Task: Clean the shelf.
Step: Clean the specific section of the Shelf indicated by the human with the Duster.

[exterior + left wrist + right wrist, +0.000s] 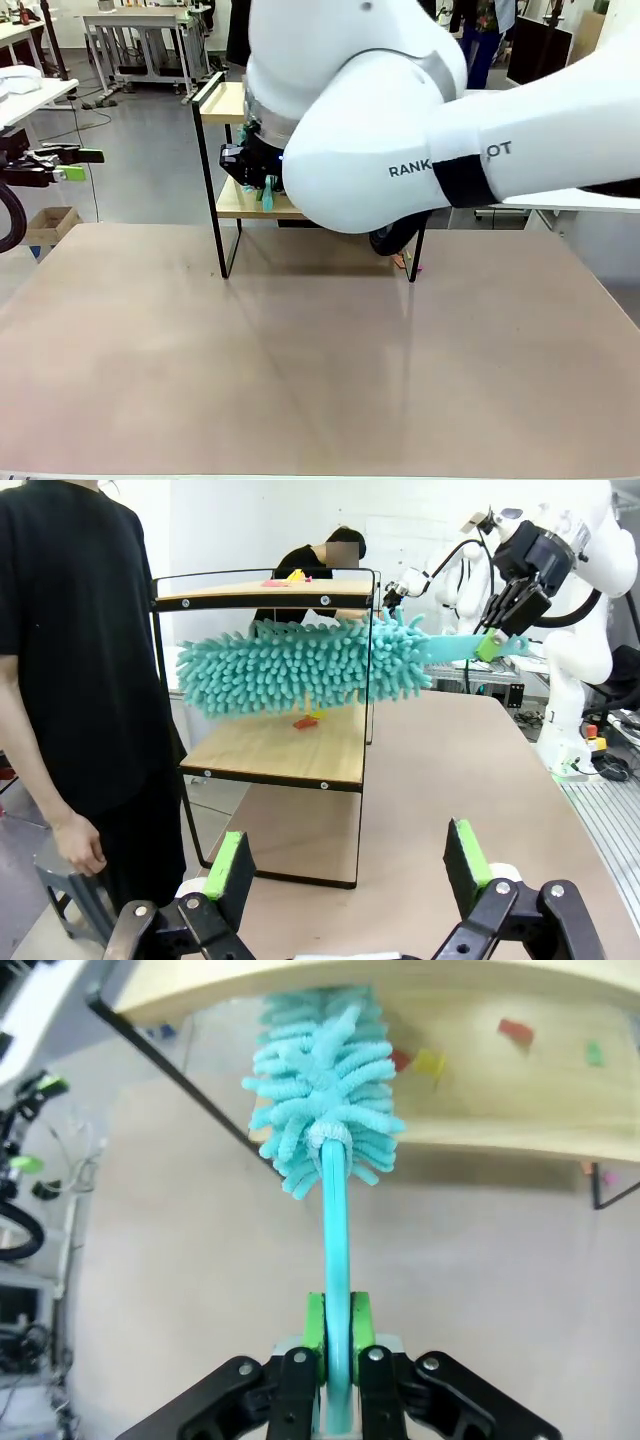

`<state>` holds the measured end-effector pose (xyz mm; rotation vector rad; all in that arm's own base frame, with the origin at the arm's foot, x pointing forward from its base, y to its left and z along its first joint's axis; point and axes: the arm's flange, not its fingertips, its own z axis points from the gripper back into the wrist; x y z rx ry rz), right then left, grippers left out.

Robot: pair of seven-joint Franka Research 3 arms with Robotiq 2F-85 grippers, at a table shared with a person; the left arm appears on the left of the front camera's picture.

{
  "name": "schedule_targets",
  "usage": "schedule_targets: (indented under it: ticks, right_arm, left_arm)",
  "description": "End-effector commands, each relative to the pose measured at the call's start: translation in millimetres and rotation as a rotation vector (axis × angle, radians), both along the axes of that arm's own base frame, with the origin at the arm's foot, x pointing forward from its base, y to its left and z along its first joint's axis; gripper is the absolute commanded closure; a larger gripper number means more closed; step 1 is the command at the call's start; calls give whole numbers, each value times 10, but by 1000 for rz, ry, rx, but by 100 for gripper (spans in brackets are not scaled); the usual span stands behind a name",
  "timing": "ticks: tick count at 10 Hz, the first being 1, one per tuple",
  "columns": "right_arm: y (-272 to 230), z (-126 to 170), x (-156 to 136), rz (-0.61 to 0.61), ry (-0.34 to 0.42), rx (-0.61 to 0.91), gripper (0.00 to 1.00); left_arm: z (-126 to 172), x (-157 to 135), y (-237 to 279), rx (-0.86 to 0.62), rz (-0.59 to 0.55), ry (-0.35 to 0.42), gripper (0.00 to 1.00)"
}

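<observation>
Table [320, 360] carries near its far side the shelf [280, 752], probably light but stiff and best held by its black frame, where a soft teal duster [300, 665] reaches between the boards above small scraps [305, 722], its handle clenched in the right gripper [337, 1322], while the left gripper [350, 865] is released and holds nothing.

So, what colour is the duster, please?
The duster is teal; the left wrist view shows it best.

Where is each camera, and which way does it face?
Front: between the arms, facing a two-tier wooden shelf with black frame; white right arm crosses it.
Left wrist: behind the open left gripper, facing the shelf's end and a person.
Right wrist: behind the right gripper, shut on a fluffy teal duster.
Both wrist views share shelf and duster.
</observation>
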<state>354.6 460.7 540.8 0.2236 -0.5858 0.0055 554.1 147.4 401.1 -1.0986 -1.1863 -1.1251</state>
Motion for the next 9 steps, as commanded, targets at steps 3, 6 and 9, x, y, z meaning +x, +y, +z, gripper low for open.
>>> schedule_targets:
  ticks: [3, 6, 9]
  right_arm:
    - [702, -136, 305, -47, 8, -47, 87]
    - [826, -223, 357, -62, 10, -53, 87]
    - [847, -302, 370, -61, 73, -53, 87]
  left_arm:
    - [37, -21, -3, -1, 2, -6, 0]
    - [37, -21, -3, -1, 2, -6, 0]
    - [37, -21, -3, -1, 2, -6, 0]
